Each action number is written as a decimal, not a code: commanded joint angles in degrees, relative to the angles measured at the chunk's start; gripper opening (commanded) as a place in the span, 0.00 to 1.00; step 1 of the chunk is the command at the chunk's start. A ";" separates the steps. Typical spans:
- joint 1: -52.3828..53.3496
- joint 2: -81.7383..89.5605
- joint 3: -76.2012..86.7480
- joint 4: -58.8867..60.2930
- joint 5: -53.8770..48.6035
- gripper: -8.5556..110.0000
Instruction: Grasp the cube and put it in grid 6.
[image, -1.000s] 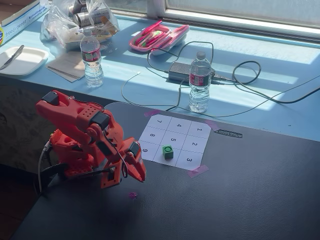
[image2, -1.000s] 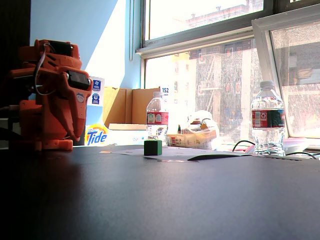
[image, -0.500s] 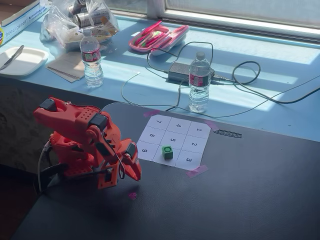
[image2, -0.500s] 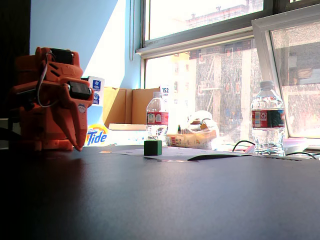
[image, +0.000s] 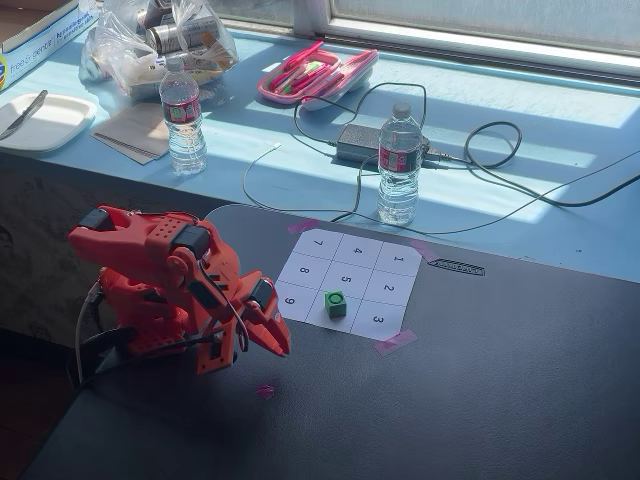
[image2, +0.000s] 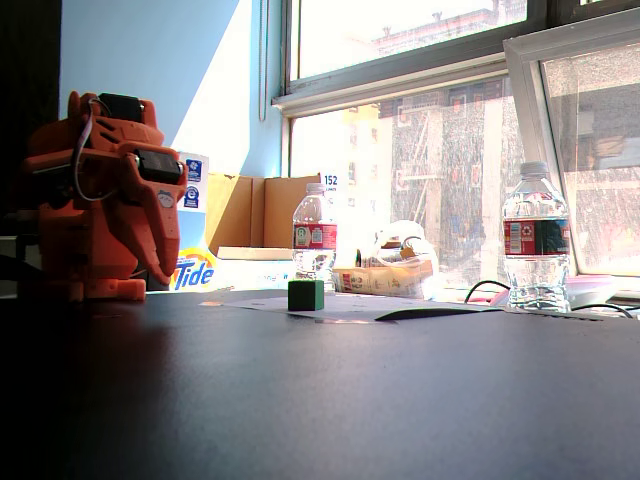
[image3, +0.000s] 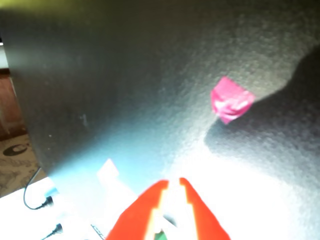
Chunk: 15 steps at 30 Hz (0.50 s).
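Observation:
A small green cube (image: 335, 304) stands on the white numbered grid sheet (image: 345, 252), on the cell between 9 and 3, below the 5. It also shows in the low fixed view (image2: 306, 294). My orange arm is folded at the left of the black mat. My gripper (image: 282, 349) hangs tip-down just above the mat, left of the grid and apart from the cube. In the wrist view the gripper (image3: 172, 182) has its red fingertips almost together with nothing held. A blurred green speck shows low between the fingers.
A scrap of pink tape (image: 265, 391) lies on the mat near the gripper and shows in the wrist view (image3: 231, 100). Two water bottles (image: 399, 165) (image: 184, 117), cables and a power brick (image: 362, 143) lie behind the grid. Pink tape holds the sheet's corners.

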 joint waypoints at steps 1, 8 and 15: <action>-0.53 0.88 1.85 0.09 -0.09 0.09; -0.35 1.05 2.02 -0.09 -0.18 0.09; 0.00 1.05 2.11 -0.18 -0.18 0.09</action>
